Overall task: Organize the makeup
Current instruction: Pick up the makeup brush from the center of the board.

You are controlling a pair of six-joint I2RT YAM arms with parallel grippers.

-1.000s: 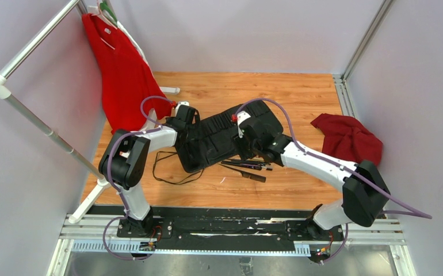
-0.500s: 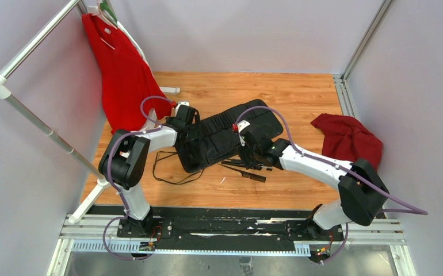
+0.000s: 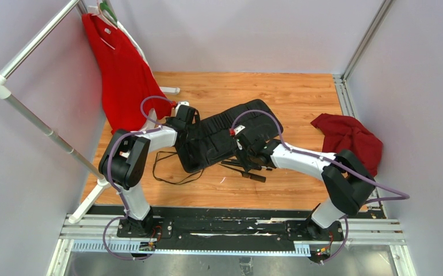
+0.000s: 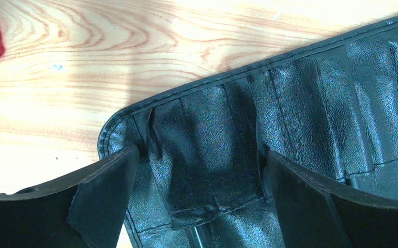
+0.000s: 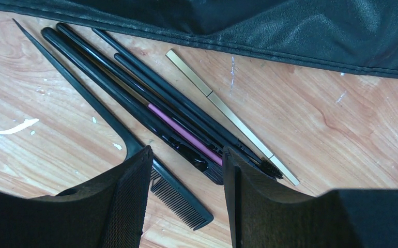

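Observation:
The makeup tools [image 5: 176,124] lie bunched on the wood just in front of the black slotted case [image 3: 219,135]: a tail comb [image 5: 179,199], several thin black brushes, one with a pink handle [image 5: 184,132], a spoolie [image 5: 269,168] and a gold pencil [image 5: 228,113]. They show in the top view [image 3: 248,168]. My right gripper [image 5: 186,170] is open just above their near ends, its fingers either side of the brush heads. My left gripper [image 4: 199,175] is open over the case's left end [image 4: 212,150], where a black handle pokes out of a pocket.
A thin black looped cord [image 3: 167,167] lies left of the case. A red cloth [image 3: 346,138] sits at the right. A red garment [image 3: 118,69] hangs on the white rack [image 3: 35,115] at the left. Grey walls enclose the wooden table [image 3: 300,98].
My right gripper has moved nearer, off the case's right part and down over the loose tools. The left arm has not moved.

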